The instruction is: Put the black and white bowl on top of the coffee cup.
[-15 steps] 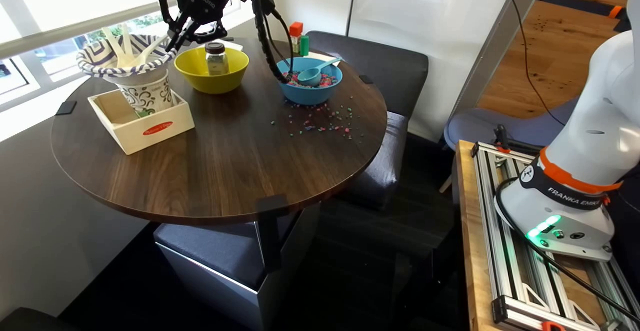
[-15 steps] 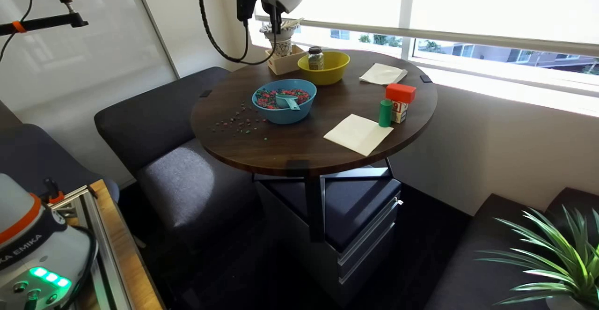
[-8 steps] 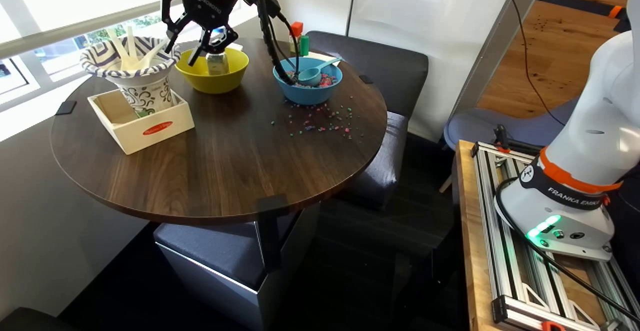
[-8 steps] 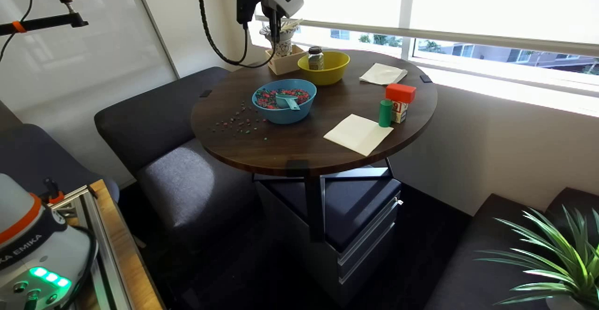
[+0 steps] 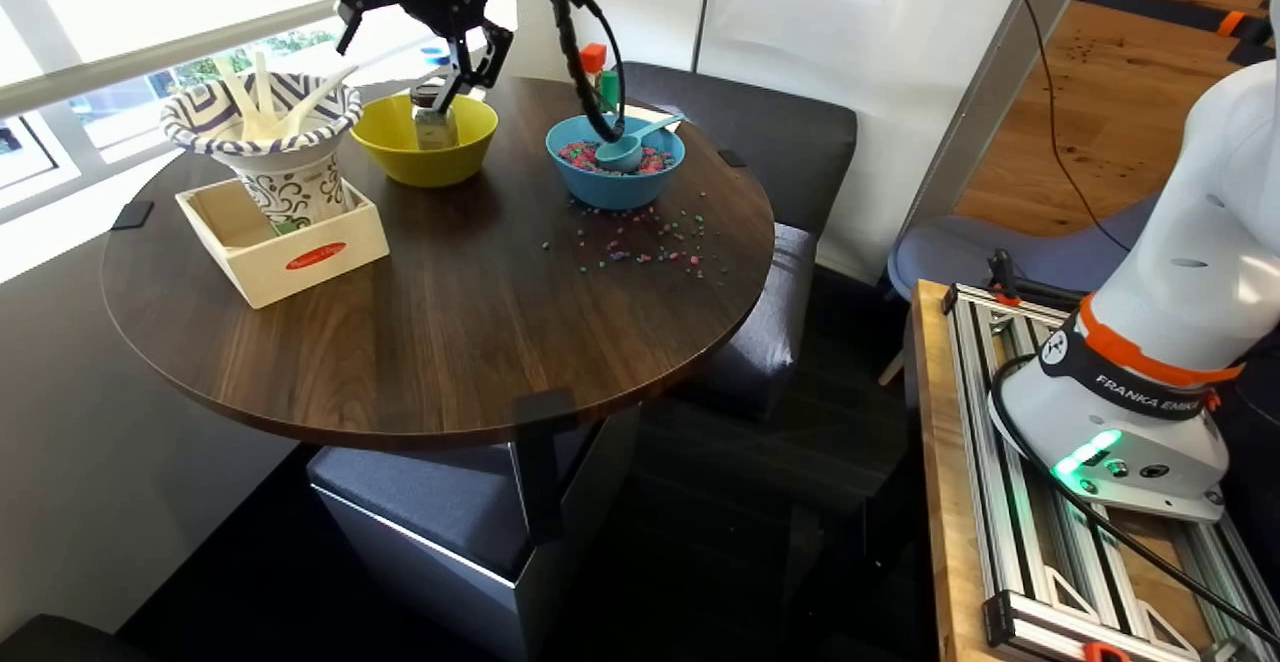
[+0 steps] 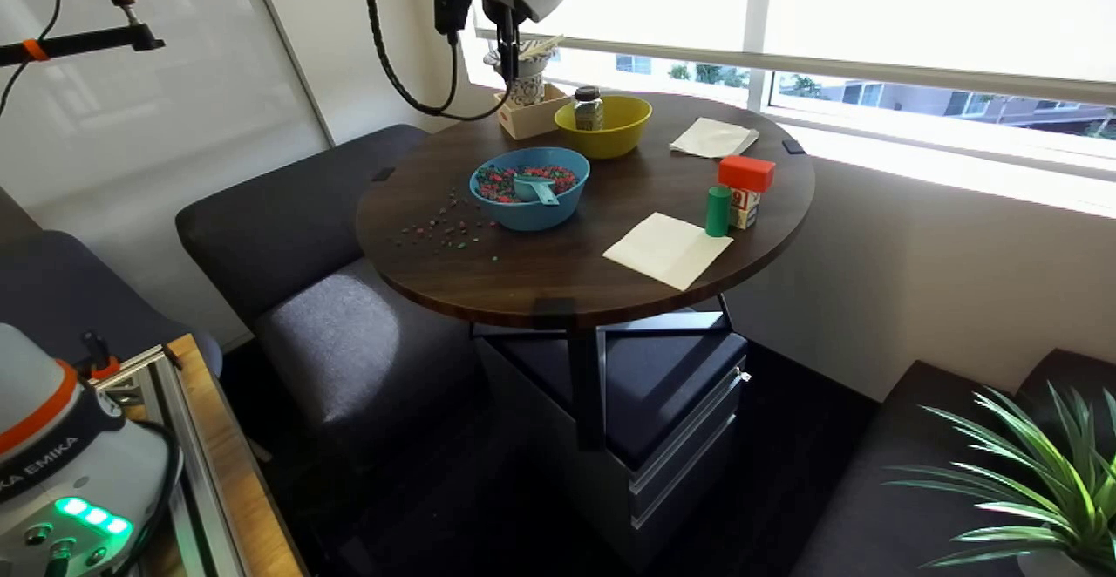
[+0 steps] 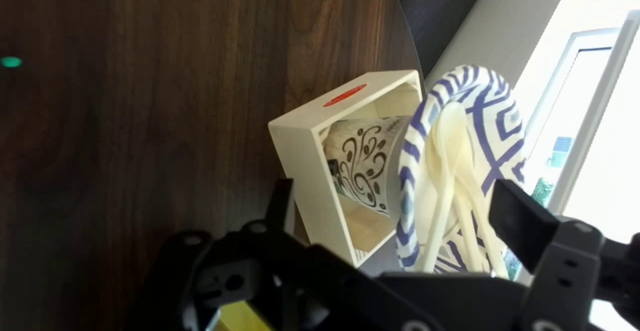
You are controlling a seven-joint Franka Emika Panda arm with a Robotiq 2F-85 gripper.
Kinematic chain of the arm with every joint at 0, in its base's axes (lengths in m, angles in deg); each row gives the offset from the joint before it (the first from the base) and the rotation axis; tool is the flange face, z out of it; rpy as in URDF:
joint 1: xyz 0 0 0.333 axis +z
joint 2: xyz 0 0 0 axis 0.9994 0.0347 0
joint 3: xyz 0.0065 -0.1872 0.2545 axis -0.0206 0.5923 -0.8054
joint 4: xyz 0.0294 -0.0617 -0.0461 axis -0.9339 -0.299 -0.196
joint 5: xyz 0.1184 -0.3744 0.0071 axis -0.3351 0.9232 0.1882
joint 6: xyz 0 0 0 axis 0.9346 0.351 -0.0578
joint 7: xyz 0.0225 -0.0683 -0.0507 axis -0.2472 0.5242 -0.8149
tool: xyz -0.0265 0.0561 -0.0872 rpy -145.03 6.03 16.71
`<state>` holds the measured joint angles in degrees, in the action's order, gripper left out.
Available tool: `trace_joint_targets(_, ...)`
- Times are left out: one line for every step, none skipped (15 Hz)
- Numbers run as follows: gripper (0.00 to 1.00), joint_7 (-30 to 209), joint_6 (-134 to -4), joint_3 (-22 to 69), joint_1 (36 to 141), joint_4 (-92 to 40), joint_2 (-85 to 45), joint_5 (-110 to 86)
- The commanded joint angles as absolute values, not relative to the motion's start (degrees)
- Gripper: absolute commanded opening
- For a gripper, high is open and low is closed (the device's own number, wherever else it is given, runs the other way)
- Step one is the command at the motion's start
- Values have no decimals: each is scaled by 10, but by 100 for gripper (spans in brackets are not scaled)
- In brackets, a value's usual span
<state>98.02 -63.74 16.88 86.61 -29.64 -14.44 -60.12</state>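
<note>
The black and white bowl [image 5: 215, 145], whose pattern looks purplish in the wrist view, rests on top of the coffee cup [image 5: 296, 194]. Several pale utensils [image 7: 447, 171] lean inside it. The cup, with dark swirls, stands in a small wooden box [image 7: 320, 191]. My gripper [image 5: 391, 79] is open beside the bowl and above the yellow bowl, with nothing held. In the wrist view the bowl [image 7: 500, 121] lies beyond the spread fingers [image 7: 522, 223], apart from them. My arm partly hides the bowl [image 6: 534, 54] in an exterior view.
A yellow bowl [image 5: 375, 147] with a lidded jar [image 5: 437, 127] stands beside the box. A blue bowl [image 6: 532, 215] holds coloured bits and a scoop, with more bits scattered nearby. Napkins [image 6: 667, 250], a green cylinder [image 6: 717, 211] and a red-topped box [image 6: 746, 178] also stand on the table.
My gripper, shut at the bowl's rim a second ago, has opened and let go, then moved up and away. The bowl shifted slightly and settled on the cup.
</note>
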Motion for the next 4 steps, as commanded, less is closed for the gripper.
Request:
trace_joint_targets(100,937,-569,191,841,-410,-245,-575)
trace_joint_targets(100,914,-555,197,833,-434,-266,-577)
trace_joint_targets(100,885,-554,202,825,-459,-288,-591)
trace_joint_targets(100,923,-560,200,839,-383,-227,-587)
